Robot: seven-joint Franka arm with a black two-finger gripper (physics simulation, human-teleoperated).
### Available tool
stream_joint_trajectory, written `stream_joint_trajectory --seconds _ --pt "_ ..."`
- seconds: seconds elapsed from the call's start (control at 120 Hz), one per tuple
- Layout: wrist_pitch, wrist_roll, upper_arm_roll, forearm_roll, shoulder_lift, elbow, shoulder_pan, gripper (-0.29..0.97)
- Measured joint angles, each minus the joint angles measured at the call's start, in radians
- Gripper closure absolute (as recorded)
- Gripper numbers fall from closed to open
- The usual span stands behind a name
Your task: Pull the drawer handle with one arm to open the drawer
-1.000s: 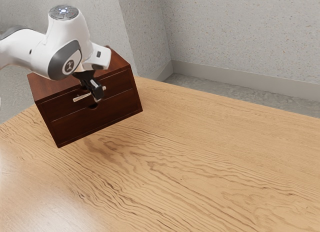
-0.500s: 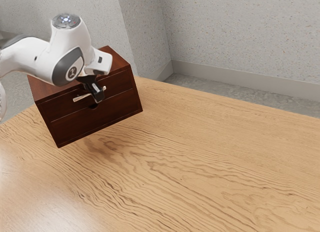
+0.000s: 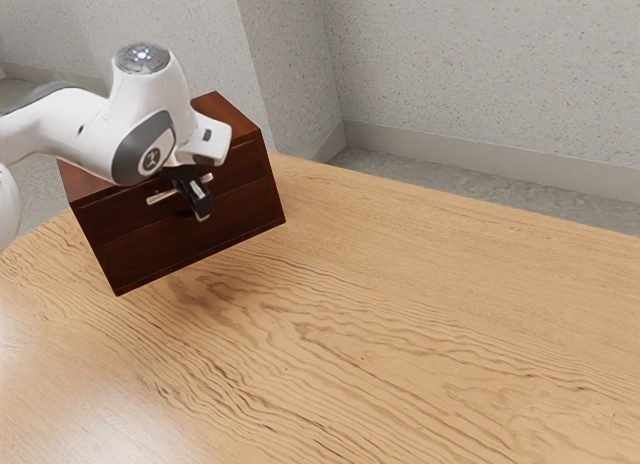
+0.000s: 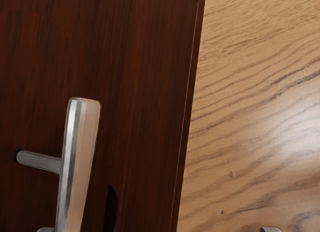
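Speckled grey walls meet in a corner beyond a broad wooden table (image 3: 420, 324), and a dark red-brown cabinet (image 3: 235, 214) sits on it right under the white arm (image 3: 70, 134). Over the last second the arm has sunk and leaned further across the cabinet. That has carried the gripper (image 3: 198, 197) a little lower, so its black tip now hangs across the drawer handle (image 3: 160, 195) and reaches just below the bar. The cabinet has not shifted in that time. The upper drawer front (image 3: 245, 162), which lies directly behind the gripper, looks as flush with the cabinet face as it did before, so the drawer appears closed. In the wrist view the handle (image 4: 75, 162) is very close beneath the hand, a silver bar held off the dark front by a short post. The cabinet's edge and bare table lie just beyond the handle. I cannot tell how far open the gripper is, or whether it has hold of the bar. By my reading, the change was a settling onto the handle rather than a pull, so the opening itself is not yet under way.
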Motion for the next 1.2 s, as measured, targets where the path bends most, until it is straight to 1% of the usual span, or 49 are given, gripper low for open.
stream_joint_trajectory --seconds 0.05,0.15,0.342,0.408,0.608,0.717,0.992,1.158,1.2 --pt "0.003 -0.002 -0.001 0.001 -0.009 -0.014 -0.002 0.19" --pt "0.006 -0.006 -0.007 0.000 -0.036 -0.040 0.000 0.26" --pt "0.016 -0.019 -0.011 0.000 -0.069 -0.092 -0.006 0.25" --pt "0.022 -0.024 -0.014 0.000 -0.090 -0.117 -0.009 0.28" --pt "0.042 -0.044 -0.044 -0.002 -0.139 -0.189 -0.010 0.24" --pt "0.053 -0.057 -0.056 -0.004 -0.180 -0.236 -0.010 0.28" --pt "0.074 -0.093 -0.098 -0.009 -0.226 -0.309 -0.014 0.24" --pt "0.087 -0.113 -0.101 -0.012 -0.270 -0.358 -0.014 0.27" --pt "0.089 -0.118 -0.102 -0.012 -0.282 -0.371 -0.017 0.29"
